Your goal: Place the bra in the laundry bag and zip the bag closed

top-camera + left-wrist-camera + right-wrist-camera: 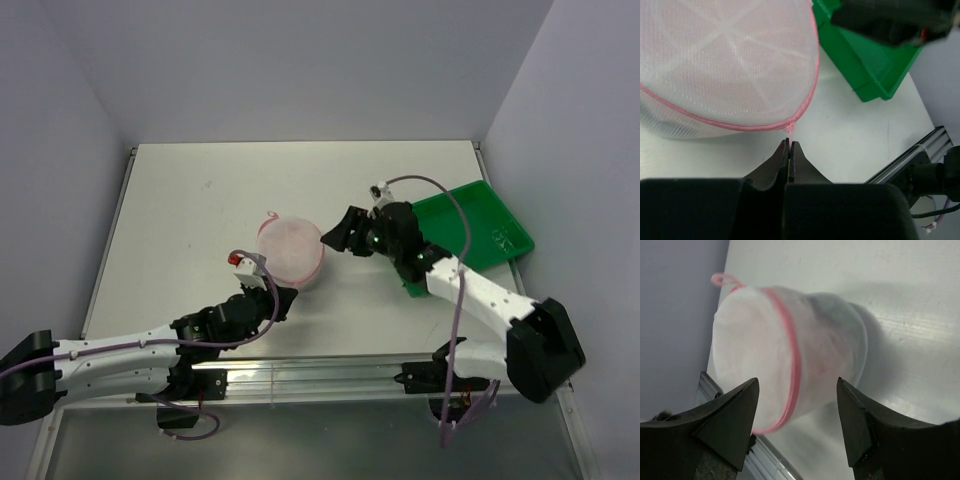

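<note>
Pressed together, the left gripper pinches a thin pink tab at the near rim of the laundry bag, probably the zip pull, held to drag the zipper round. The bag stands domed at mid-table, and the pale pink mass inside looks like the bra. To its right, the right gripper is spread beside the bag without touching it, likely to steady it, with the green tray further right.

Left tool pinched closed, arm stretched low; right tool spread wide, pointing left.
</note>
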{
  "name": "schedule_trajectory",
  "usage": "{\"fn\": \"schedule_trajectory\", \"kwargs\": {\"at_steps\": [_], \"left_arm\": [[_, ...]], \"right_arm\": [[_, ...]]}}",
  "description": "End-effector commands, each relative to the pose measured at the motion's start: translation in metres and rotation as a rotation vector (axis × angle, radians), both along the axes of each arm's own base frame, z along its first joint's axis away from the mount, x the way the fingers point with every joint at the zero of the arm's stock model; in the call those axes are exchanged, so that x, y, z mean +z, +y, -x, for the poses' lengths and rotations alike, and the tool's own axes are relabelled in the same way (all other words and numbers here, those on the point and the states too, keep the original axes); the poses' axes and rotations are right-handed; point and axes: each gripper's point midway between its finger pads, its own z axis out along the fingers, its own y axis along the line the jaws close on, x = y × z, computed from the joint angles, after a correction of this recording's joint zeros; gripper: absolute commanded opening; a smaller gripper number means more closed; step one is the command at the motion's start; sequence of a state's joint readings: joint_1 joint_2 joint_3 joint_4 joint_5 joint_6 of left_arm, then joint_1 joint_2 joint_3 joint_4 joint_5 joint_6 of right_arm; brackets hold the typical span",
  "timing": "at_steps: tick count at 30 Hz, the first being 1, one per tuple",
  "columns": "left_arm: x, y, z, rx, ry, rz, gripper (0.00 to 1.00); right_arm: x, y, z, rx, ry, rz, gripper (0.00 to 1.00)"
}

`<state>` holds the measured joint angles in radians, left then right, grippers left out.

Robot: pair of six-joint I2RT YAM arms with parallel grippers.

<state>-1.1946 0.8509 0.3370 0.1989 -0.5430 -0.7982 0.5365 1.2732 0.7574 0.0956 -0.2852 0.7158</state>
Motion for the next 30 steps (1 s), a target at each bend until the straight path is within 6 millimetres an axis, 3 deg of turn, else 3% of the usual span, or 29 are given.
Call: {"fn": "schedule_trajectory", "kwargs": {"at_steps": [1,4,9,11,12,13,17,18,21,24,25,26,27,29,30], "left_arm": [[0.049,-0.028,-0.002,-0.056,-0.07,0.137,0.0],[0.055,-0.037,-0.002,-0.074,-0.074,0.154,0.0],[0.058,-0.041,-0.001,-0.085,-0.079,0.164,0.0],[0.058,-0.041,0.0,-0.092,-0.077,0.163,0.0],[0.057,-0.041,0.0,-0.096,-0.079,0.15,0.0],[0.057,-0.041,0.0,-0.095,-0.082,0.144,0.0],[0.054,-0.035,0.001,-0.087,-0.079,0.147,0.0],[0.054,-0.033,0.001,-0.081,-0.08,0.142,0.0],[0.042,-0.02,0.001,-0.059,-0.068,0.083,0.0],[0.024,0.001,0.003,-0.013,-0.031,0.049,0.0],[0.022,0.012,0.002,0.017,-0.03,0.047,0.0],[0.007,0.023,0.004,0.039,-0.001,-0.006,0.0],[0.012,0.032,0.004,0.061,-0.006,0.01,0.0],[-0.006,0.056,0.004,0.128,0.024,-0.062,0.0],[0.0,0.064,0.004,0.148,0.018,-0.03,0.0]], "right_arm": [[0.006,-0.002,0.028,-0.027,-0.058,-0.041,0.71],[0.008,0.013,0.054,0.005,-0.035,-0.113,0.71],[0.009,0.037,0.073,0.081,-0.019,-0.15,0.68],[0.007,0.043,0.076,0.095,0.0,-0.169,0.64],[0.008,0.045,0.074,0.095,-0.004,-0.174,0.56],[0.011,0.048,0.071,0.097,-0.009,-0.175,0.51],[0.004,0.047,0.057,0.043,-0.011,-0.141,0.04],[0.004,0.045,0.053,0.031,-0.013,-0.142,0.0],[-0.001,0.042,0.041,0.023,-0.017,-0.107,0.0],[-0.003,0.025,0.017,-0.009,-0.032,-0.08,0.0],[0.0,0.011,0.001,-0.05,-0.046,-0.072,0.0],[-0.002,0.005,-0.007,-0.063,-0.045,-0.063,0.0],[0.001,0.003,-0.012,-0.052,-0.048,-0.066,0.0],[0.005,-0.004,-0.03,-0.054,-0.064,-0.026,0.0],[0.014,-0.001,-0.035,-0.037,-0.074,-0.027,0.0]]}}
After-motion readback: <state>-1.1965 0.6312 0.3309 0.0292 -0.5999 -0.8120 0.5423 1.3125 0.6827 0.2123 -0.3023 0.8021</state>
